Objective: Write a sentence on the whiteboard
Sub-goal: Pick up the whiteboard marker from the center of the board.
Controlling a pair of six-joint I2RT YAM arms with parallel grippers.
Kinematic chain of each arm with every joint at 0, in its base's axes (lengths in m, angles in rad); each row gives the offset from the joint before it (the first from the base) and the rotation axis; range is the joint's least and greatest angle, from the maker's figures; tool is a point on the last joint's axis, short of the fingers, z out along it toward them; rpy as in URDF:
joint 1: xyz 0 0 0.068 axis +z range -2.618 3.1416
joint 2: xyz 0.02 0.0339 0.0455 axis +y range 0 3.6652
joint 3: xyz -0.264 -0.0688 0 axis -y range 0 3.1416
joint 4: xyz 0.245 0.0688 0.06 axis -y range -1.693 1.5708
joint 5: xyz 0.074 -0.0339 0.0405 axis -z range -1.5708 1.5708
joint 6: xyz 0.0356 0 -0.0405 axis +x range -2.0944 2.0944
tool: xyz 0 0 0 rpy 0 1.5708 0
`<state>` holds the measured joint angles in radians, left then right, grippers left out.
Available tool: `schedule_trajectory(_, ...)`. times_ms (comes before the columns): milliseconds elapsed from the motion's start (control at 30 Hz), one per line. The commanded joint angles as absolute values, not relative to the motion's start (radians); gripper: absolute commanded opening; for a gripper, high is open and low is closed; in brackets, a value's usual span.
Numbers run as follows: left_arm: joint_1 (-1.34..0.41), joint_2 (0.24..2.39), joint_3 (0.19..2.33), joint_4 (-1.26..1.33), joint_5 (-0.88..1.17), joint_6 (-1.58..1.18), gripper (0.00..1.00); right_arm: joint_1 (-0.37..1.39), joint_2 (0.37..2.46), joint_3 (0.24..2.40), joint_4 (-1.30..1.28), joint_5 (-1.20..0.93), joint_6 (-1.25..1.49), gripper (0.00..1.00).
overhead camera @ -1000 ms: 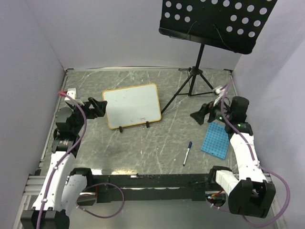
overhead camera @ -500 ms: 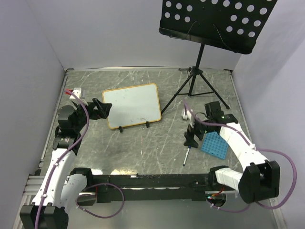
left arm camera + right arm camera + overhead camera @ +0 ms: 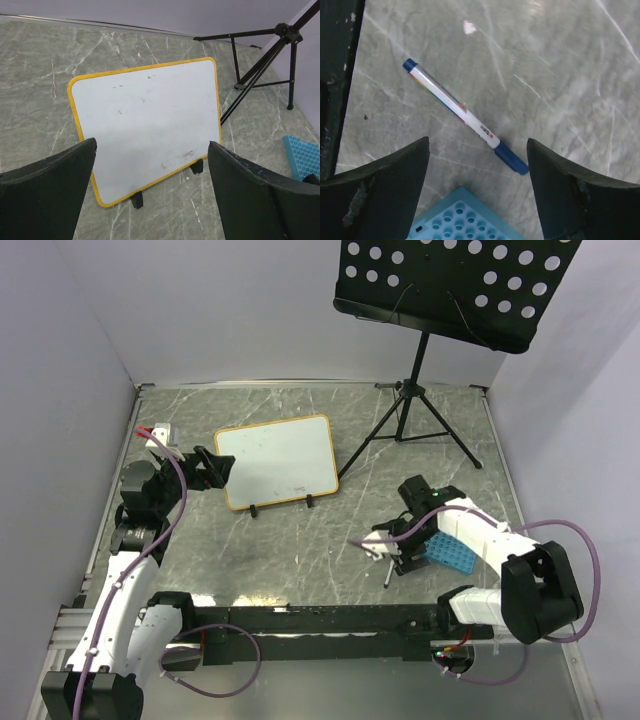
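Note:
The whiteboard (image 3: 278, 462) stands tilted on two black feet left of the table's middle, with an orange frame and a white face. In the left wrist view the whiteboard (image 3: 147, 120) carries only faint smudges, and the sentence does not show on it. My left gripper (image 3: 212, 468) is open beside the board's left edge, and between the left gripper's (image 3: 151, 144) wide jaws I see the board's lower edge. A blue-capped white marker (image 3: 465, 115) lies flat on the table. My right gripper (image 3: 478, 141) hangs open just above the marker (image 3: 388, 577), not touching it.
A blue grid tray (image 3: 450, 545) lies right beside the marker, its corner (image 3: 465, 215) under the right wrist. A black music stand (image 3: 450, 285) on a tripod (image 3: 415, 420) rises at the back right. Grey walls enclose the table (image 3: 300, 540).
My right arm has swung from the right side down and left, coming over the marker, and its jaws have narrowed slightly. The left gripper crept a little toward the board, then stopped.

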<state>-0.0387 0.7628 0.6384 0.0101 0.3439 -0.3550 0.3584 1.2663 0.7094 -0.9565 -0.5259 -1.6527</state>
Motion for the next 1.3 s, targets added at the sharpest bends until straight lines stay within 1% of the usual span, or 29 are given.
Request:
schedule_trajectory(0, -0.041, 0.752, 0.683, 0.023, 0.356, -0.336, 0.97, 0.461, 1.290, 0.681, -0.936, -0.428, -1.758, 0.77)
schedule_trajectory(67, -0.043, 0.752, 0.683, 0.023, 0.359, -0.336, 0.97, 0.489, 1.305, 0.670, -0.908, -0.411, -1.743, 0.74)
schedule_trajectory(167, -0.043, 0.753, 0.683, 0.021, 0.359, -0.334, 0.97, 0.531, 1.328, 0.672, -0.896, -0.399, -1.732, 0.65)
schedule_trajectory(200, -0.041, 0.752, 0.684, 0.020, 0.357, -0.333, 0.97, 0.541, 1.345, 0.672, -0.887, -0.391, -1.730, 0.58)
schedule_trajectory(300, -0.041, 0.746, 0.684, 0.018, 0.357, -0.331, 0.97, 0.575, 1.365, 0.660, -0.847, -0.354, -1.712, 0.46)
schedule_trajectory(367, -0.043, 0.744, 0.684, 0.020, 0.357, -0.333, 0.97, 0.591, 1.373, 0.644, -0.831, -0.325, -1.710, 0.42)
schedule_trajectory(600, -0.041, 0.741, 0.683, 0.021, 0.359, -0.333, 0.97, 0.598, 1.399, 0.644, -0.779, -0.316, -1.660, 0.22)
schedule_trajectory(633, -0.043, 0.739, 0.683, 0.020, 0.359, -0.333, 0.97, 0.600, 1.402, 0.650, -0.778, -0.318, -1.655, 0.19)
schedule_trajectory(667, -0.043, 0.738, 0.681, 0.023, 0.360, -0.334, 0.97, 0.600, 1.404, 0.652, -0.776, -0.321, -1.645, 0.08)
schedule_trajectory(700, -0.043, 0.738, 0.681, 0.025, 0.365, -0.334, 0.97, 0.600, 1.402, 0.655, -0.767, -0.325, -1.619, 0.03)
schedule_trajectory(733, -0.041, 0.738, 0.681, 0.023, 0.365, -0.336, 0.97, 0.600, 1.399, 0.653, -0.749, -0.330, -1.606, 0.01)
schedule_trajectory(933, -0.041, 0.738, 0.677, 0.038, 0.394, -0.344, 0.97, 0.598, 1.408, 0.683, -0.689, -0.376, -1.470, 0.00)
schedule_trajectory(1067, -0.043, 0.735, 0.664, 0.066, 0.439, -0.356, 0.97, 0.589, 1.419, 0.721, -0.637, -0.406, -1.312, 0.00)
schedule_trajectory(1200, -0.043, 0.744, 0.649, 0.127, 0.508, -0.393, 0.97, 0.545, 1.422, 0.773, -0.606, -0.494, -1.168, 0.00)
schedule_trajectory(1267, -0.049, 0.756, 0.641, 0.167, 0.584, -0.448, 0.97, 0.529, 1.419, 0.804, -0.582, -0.521, -1.065, 0.00)
